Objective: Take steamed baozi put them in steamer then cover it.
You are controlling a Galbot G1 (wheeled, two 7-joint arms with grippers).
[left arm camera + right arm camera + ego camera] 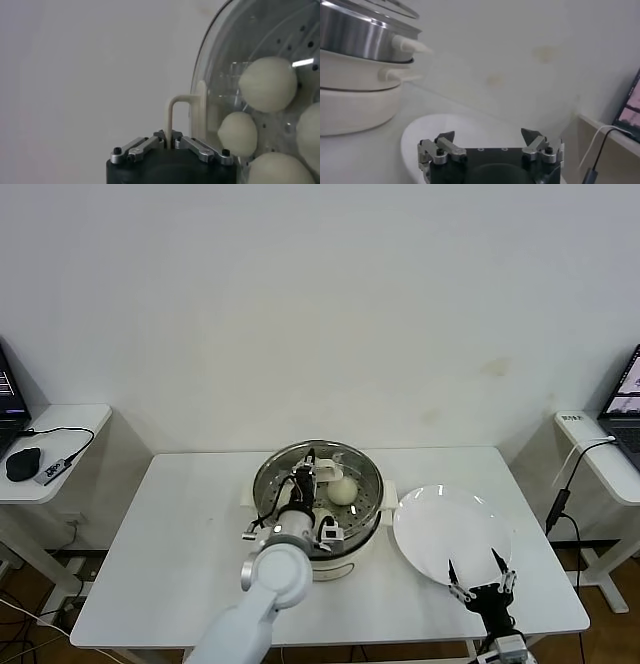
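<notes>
White surface [180, 564] against a plain wall, steamer [368, 506] sitting mid-surface with one empty white plate [450, 529] just to its right. The cover [300, 474] is on or just over the steamer, directly under the left claw [169, 142], which is clamped shut on the lid's bar handle [172, 112], standing upright. Through the glass I count four baozi [267, 84], all inside. Right claw [480, 576] hangs wide open over the plate's near edge, holding nothing.

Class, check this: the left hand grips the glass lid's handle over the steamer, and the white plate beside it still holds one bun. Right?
Not quite. The head view shows the plate holds no bun. The rest stands: the left hand is shut on the lid's handle over the steamer.
</notes>
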